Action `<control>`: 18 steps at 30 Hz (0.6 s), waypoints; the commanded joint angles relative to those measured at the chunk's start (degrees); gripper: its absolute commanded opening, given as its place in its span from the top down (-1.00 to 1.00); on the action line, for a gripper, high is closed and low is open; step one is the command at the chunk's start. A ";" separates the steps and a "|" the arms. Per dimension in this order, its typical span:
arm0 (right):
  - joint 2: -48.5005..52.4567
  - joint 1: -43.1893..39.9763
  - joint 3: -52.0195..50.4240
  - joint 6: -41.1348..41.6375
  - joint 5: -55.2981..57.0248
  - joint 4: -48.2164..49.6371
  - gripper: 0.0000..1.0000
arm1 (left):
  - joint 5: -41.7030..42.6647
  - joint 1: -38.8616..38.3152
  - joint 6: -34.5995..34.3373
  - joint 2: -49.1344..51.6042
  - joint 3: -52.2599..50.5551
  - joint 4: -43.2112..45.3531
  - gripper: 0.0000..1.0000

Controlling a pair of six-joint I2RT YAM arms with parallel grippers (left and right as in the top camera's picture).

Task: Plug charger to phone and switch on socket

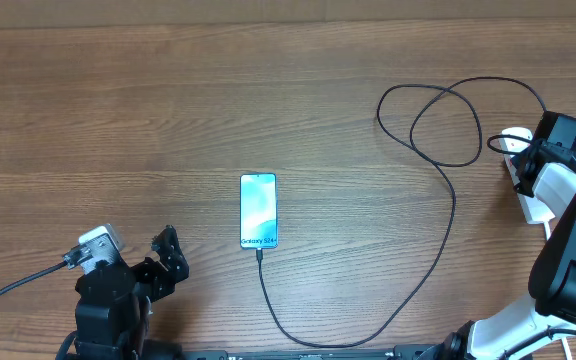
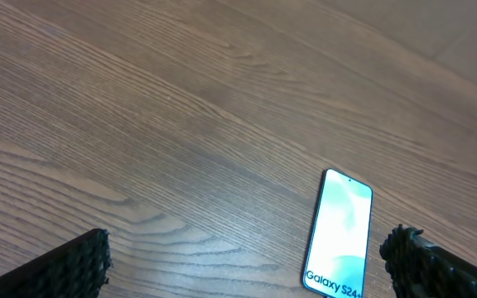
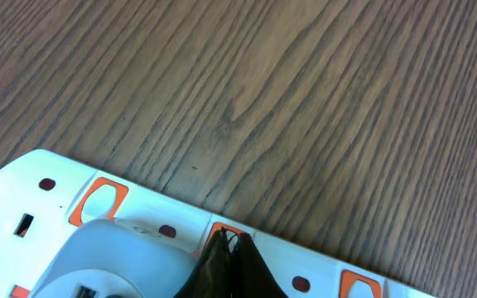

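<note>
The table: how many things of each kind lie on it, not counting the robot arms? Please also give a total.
phone: 1
charger cable: 1
power strip: 1
Total: 3

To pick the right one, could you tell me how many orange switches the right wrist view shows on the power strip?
3: the left switch, the middle switch partly behind the right gripper, the right switch cut off below. Others may be hidden.
</note>
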 commanded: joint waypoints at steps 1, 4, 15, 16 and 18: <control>0.61 1.01 1.03 -0.46 -5.90 0.70 0.92 | -0.79 0.26 -0.33 -0.09 -0.48 -0.11 -1.00; 0.61 1.01 1.03 -0.44 -6.01 0.68 0.92 | -0.76 0.26 -0.33 -0.09 -0.48 -0.11 -0.99; 0.61 1.07 -0.52 -0.44 -11.96 0.52 0.92 | -0.76 0.26 -0.33 -0.09 -0.48 -0.11 -1.00; 0.61 1.07 -0.52 -0.42 -12.41 0.31 0.92 | -0.76 0.26 -0.33 -0.09 -0.48 -0.11 -1.00; 0.61 1.07 -0.52 -0.42 -14.08 -0.07 0.92 | -0.79 0.26 -0.33 -0.09 -0.48 -0.11 -1.00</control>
